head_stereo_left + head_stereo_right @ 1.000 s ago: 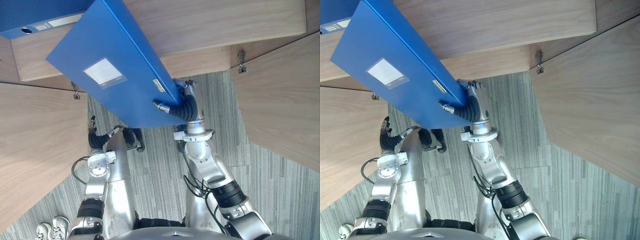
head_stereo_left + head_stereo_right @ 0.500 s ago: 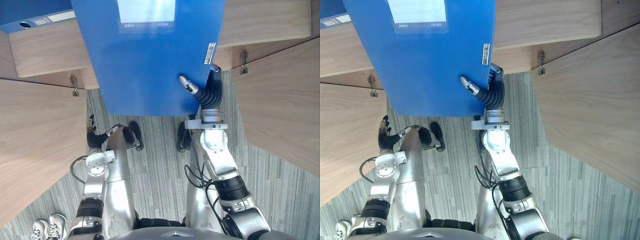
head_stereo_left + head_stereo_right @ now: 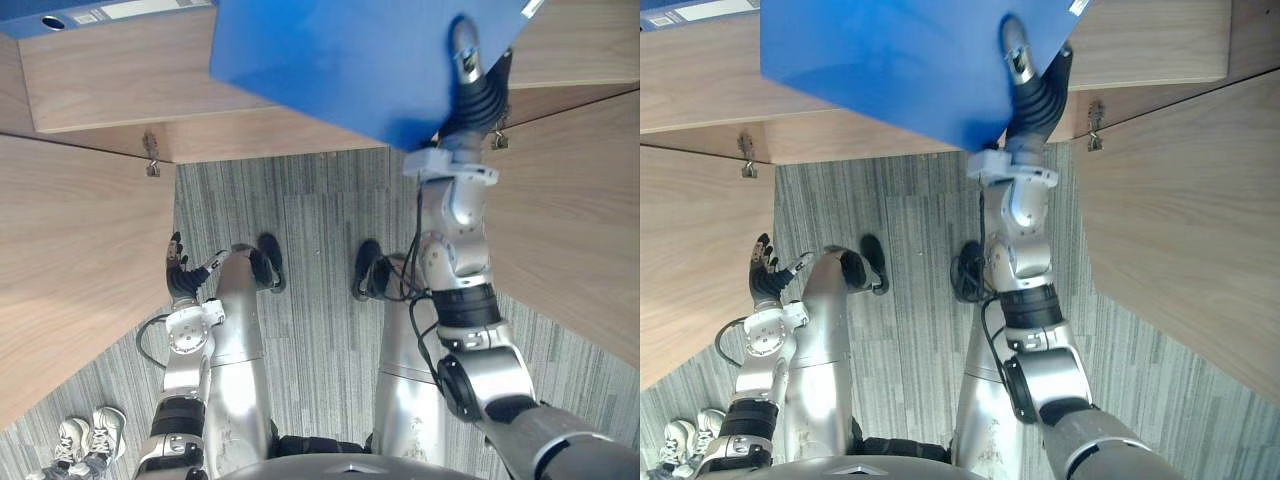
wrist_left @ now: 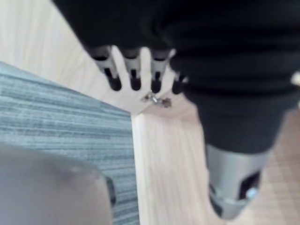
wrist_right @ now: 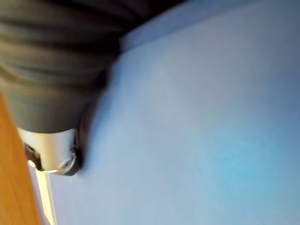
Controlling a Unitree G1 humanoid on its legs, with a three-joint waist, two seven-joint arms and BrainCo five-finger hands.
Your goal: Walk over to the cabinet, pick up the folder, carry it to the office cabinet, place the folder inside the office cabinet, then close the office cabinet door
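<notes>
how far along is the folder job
Done: pickup and carry; the flat blue folder is pinched in the right hand. In hand: holding it up at the light wooden cabinet shelf, doors open. Left: set it inside, release, close the doors. The left hand hangs open.

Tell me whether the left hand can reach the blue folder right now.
Probably not: the left hand hangs open low by the left door, well below the folder, which the right hand pinches up high; nothing blocks the way.

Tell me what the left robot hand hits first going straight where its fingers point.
The left robot hand would probably meet the wooden cabinet panel near its hinge; depth unclear.
</notes>
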